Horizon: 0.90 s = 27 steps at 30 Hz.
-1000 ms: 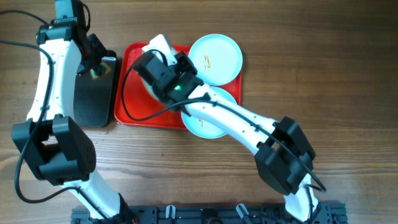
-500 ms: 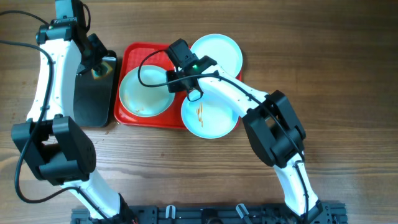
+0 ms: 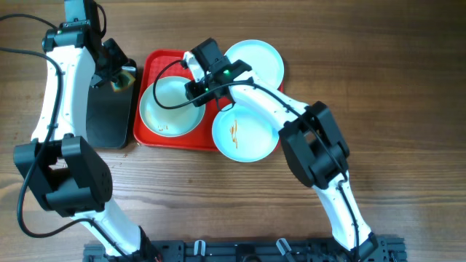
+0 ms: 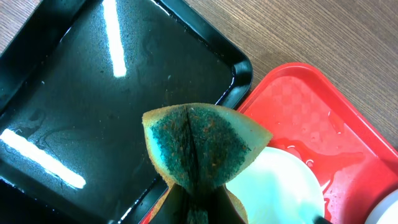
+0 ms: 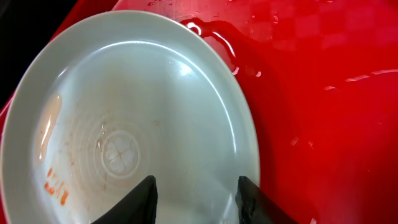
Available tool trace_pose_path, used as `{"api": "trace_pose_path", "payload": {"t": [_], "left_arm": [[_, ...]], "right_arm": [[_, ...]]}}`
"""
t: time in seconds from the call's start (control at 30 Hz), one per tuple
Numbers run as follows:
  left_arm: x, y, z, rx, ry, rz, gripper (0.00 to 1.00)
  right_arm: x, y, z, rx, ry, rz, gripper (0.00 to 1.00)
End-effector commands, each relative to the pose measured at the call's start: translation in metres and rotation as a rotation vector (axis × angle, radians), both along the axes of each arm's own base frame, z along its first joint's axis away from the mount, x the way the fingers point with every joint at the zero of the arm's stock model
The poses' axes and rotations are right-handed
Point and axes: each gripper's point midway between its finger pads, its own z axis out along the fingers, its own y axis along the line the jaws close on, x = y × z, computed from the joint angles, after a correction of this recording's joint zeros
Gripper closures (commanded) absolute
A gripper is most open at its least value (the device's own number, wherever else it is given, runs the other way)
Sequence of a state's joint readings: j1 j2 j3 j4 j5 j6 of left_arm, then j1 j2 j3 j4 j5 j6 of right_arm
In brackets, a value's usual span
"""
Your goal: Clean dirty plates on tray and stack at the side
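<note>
Right end effector (image 3: 195, 89) pulled back across large glossy red tray (image 3: 156, 62) — round white plate (image 3: 170, 107) on its left half now lying flat, orange smears apparently left. It is part open above plate's rim, empty. Left end effector (image 3: 116, 76) pinches green-faced sponge (image 4: 202, 146) — scrubbing likely next.

The right gripper (image 3: 195, 87) is shifting across the red tray (image 3: 154, 64). A second ago it was holding the left plate (image 3: 164, 113) up on edge, then it was swinging toward the frame's centre. Now it is hanging, fingers apart, over that plate's upper-right rim. The plate is lying in plain view again, showing orange smears near its lower edge. The right arm's elbow is folding in from the lower right toward the middle, uncovering the streaked lower plate (image 3: 244, 135).
</note>
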<state>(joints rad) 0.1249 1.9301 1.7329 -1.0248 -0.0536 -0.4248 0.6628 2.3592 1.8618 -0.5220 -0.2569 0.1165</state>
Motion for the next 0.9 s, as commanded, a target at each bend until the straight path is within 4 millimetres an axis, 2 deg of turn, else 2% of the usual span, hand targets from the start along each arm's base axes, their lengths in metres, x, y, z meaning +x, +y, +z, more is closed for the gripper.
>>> {"api": "trace_pose_path", "payload": {"t": [0.0, 0.1, 0.17, 0.27, 0.33, 0.37, 0.43, 0.53, 0.63, 0.73, 0.87], "left_arm": [[0.002, -0.004, 0.001, -0.032, -0.013, 0.002, 0.96], [0.001, -0.004, 0.001, -0.035, -0.010, 0.001, 0.96], [0.001, -0.004, 0.001, -0.035, -0.010, 0.001, 0.96], [0.001, -0.004, 0.001, -0.035, -0.010, 0.001, 0.96], [0.001, -0.004, 0.001, -0.036, -0.010, 0.001, 0.96], [0.001, -0.004, 0.001, -0.036, -0.011, 0.001, 0.96], [0.001, -0.004, 0.001, -0.036, -0.010, 0.001, 0.96], [0.001, -0.004, 0.001, -0.035, -0.010, 0.001, 0.96], [0.001, -0.004, 0.001, -0.035, -0.011, 0.001, 0.96], [0.002, -0.004, 0.001, -0.035, -0.011, 0.001, 0.96], [0.002, -0.004, 0.001, -0.036, -0.011, 0.001, 0.96]], "right_arm": [[0.019, -0.005, -0.016, -0.016, -0.023, -0.084, 0.60], [0.021, -0.003, -0.017, -0.005, -0.021, -0.099, 0.61], [0.025, 0.002, 0.000, 0.014, -0.060, -0.066, 0.61], [0.029, 0.004, 0.036, 0.037, -0.112, -0.051, 0.56], [0.035, 0.001, 0.048, 0.034, -0.156, -0.041, 0.55], [0.039, -0.004, 0.047, 0.019, -0.164, -0.056, 0.54], [0.040, -0.014, 0.032, -0.019, -0.138, -0.074, 0.54], [0.049, -0.035, -0.007, -0.116, -0.111, -0.184, 0.51], [0.042, -0.022, -0.023, -0.065, -0.062, -0.139, 0.52], [0.033, -0.018, -0.025, -0.043, -0.003, -0.154, 0.69], [0.016, -0.027, -0.038, -0.052, 0.153, -0.318, 0.88]]}}
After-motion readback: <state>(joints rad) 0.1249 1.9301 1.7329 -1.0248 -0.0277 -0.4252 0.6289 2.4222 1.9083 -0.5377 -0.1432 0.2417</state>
